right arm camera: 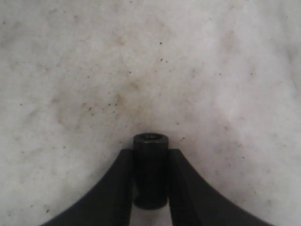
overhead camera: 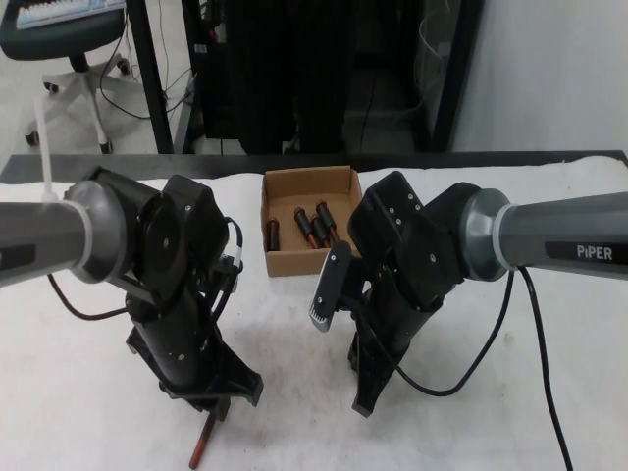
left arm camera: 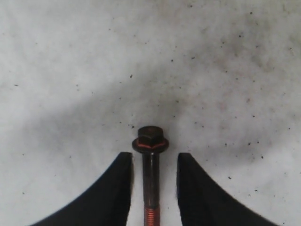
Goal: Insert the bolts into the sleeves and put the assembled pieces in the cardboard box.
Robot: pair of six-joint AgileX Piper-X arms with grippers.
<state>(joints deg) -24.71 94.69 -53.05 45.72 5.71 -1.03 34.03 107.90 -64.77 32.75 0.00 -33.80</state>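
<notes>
A white speckled cloth [overhead camera: 59, 412] covers the bench [overhead camera: 510, 157], and beyond its far edge an office chair [overhead camera: 59, 39] on casters stands at eleven o'clock, a dark rack [overhead camera: 294, 69] at twelve o'clock and a pale wall [overhead camera: 549, 69] at one o'clock.

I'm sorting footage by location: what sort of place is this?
Probably a robotics lab or workshop. Two robot arms stand over a bench covered in white cloth, and a wheeled office chair and dark equipment racks stand behind it.
</notes>
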